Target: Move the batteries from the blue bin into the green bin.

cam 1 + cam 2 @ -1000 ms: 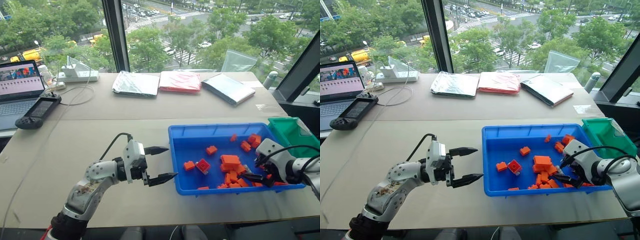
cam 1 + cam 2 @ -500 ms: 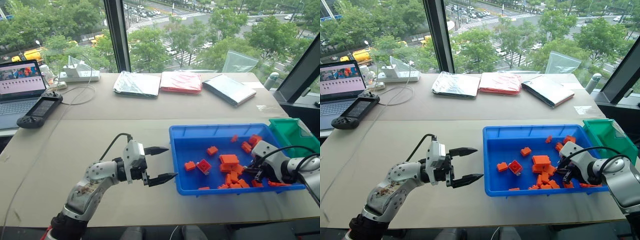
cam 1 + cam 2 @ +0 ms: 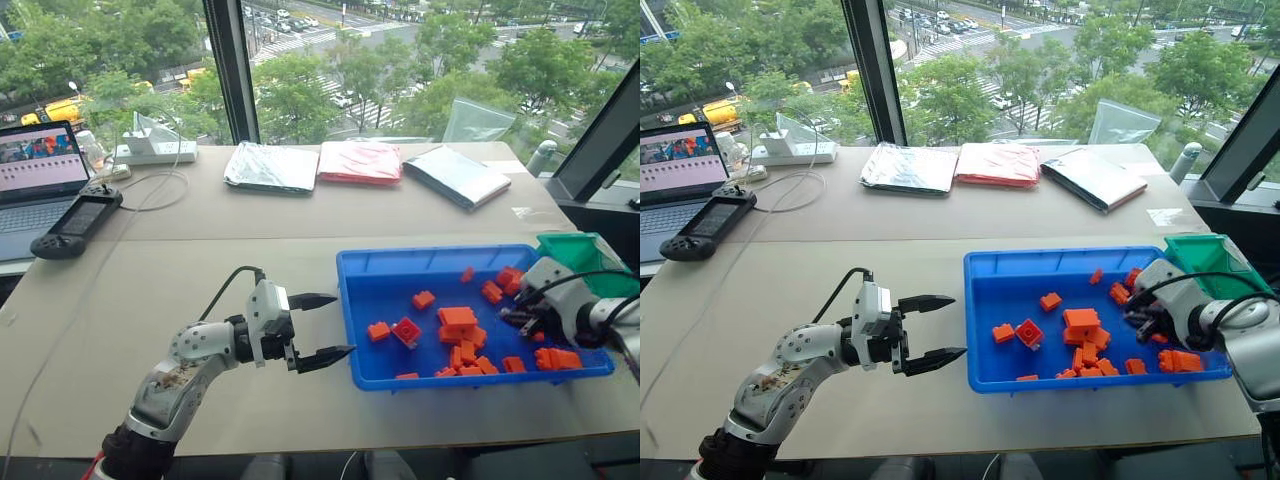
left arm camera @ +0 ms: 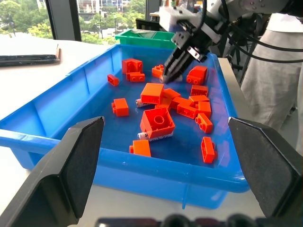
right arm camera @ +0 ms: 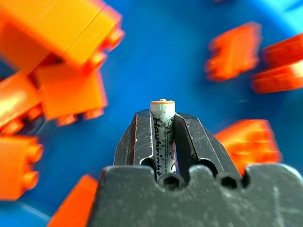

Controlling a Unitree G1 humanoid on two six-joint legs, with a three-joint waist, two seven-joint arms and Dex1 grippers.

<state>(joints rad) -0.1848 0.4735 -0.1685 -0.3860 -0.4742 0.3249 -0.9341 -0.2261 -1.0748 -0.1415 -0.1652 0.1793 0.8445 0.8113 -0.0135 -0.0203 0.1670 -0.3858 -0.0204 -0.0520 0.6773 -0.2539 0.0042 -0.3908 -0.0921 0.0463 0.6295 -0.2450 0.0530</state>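
The right end effector [image 5: 162, 126] is clamped on a battery [image 5: 162, 124], its two fingers pressed against the cell's sides with the orange-tipped end sticking out past the fingertips. It hangs over the blue bin [image 3: 372, 268], near that bin's right end, above the loose orange bricks [image 3: 459, 318] scattered on the bin floor. In the left wrist view, more batteries [image 4: 142, 135] lie in the blue bin: one pokes out from under a big brick close to the near wall, and another shows beside a flat brick toward the middle. The green bin [image 3: 578, 252] stands touching or just beside the blue bin's far right corner; what is inside it cannot be made out. The left end effector [image 3: 318, 327] hovers over the desk [image 3: 180, 260] just beside the blue bin's left wall, its fingers spread wide apart and holding nothing, pointing toward that wall. Well apart from the blue bin, at the desk's far left, sit a laptop [image 3: 38, 175] and a black handheld controller [image 3: 76, 222].
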